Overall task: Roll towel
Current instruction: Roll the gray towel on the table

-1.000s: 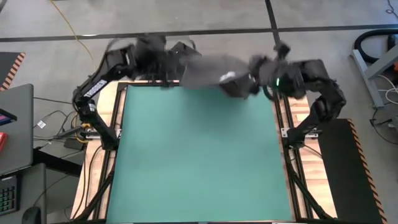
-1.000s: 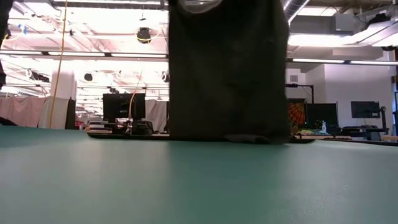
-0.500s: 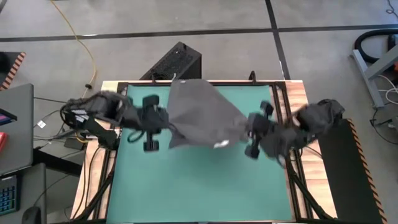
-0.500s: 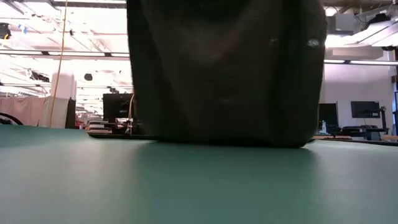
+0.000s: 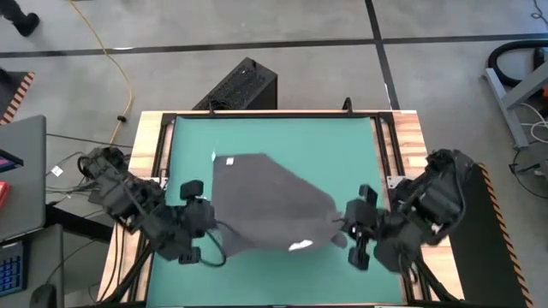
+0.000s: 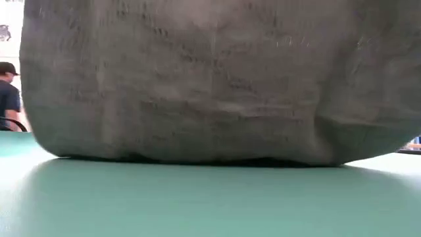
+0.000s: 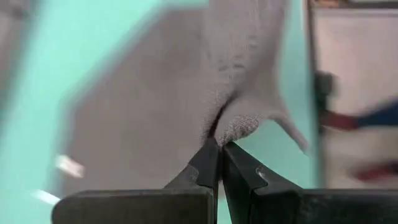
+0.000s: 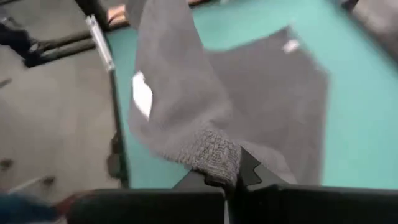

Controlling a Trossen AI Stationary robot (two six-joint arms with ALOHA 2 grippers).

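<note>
The towel, dark grey with a small white tag, is stretched between my two grippers over the near half of the green mat. My left gripper is shut on the towel's near left corner, and my right gripper on its near right corner. The towel's far part lies spread on the mat, with a corner at the far left. In the low view the towel fills the picture, its lower edge on the mat. My left gripper pinches a bunched corner of the towel between its two fingers. It comes from the table's left, slanting down. That corner is lifted, and the cloth slopes away to the mat. My right gripper pinches the towel's other near corner between its two fingers, which come from the table's right, slanting down. The corner is raised above the mat. The cloth runs from it toward the left gripper and down to the mat.
A black box stands on the floor beyond the table's far edge. A keyboard sits on a desk at the left. A person shows at the low view's left edge. Bare mat lies beyond the towel's far edge.
Both grippers, still shut, have swung from the table's far edge toward its near edge and sunk a little, turning as they went. The towel, which hung open between them, has been drawn over the mat; its far part now lies spread on it.
</note>
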